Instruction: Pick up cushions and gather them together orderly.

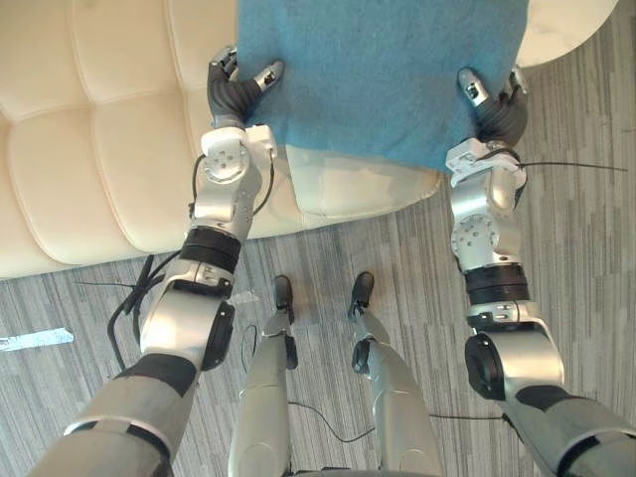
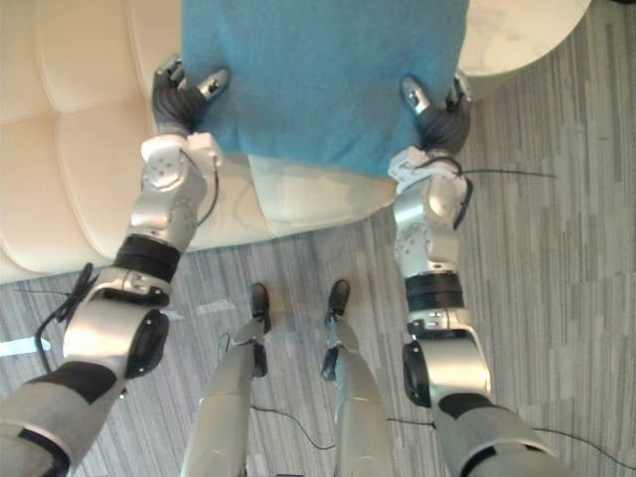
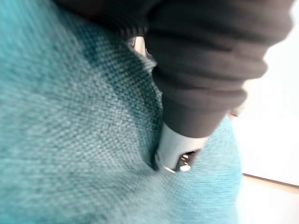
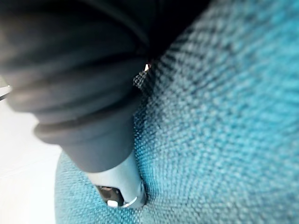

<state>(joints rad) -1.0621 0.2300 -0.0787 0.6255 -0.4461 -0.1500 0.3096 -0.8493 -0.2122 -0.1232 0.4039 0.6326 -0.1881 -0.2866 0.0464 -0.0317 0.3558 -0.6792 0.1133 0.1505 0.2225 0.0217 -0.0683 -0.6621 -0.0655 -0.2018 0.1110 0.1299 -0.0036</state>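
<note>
I have the teal cushion pinched at its two near corners. My left hand clamps one side with its thumb on top, and my right hand clamps the other, thumb dug into the weave. The cushion lies over the front edge of the cream sofa; I cannot tell if it is lifted clear. Both grips look shallow, so an uneven pull could free a corner and drop it onto the grey carpet. A pale round table just beyond my right hand could get clipped on a turn.
</note>
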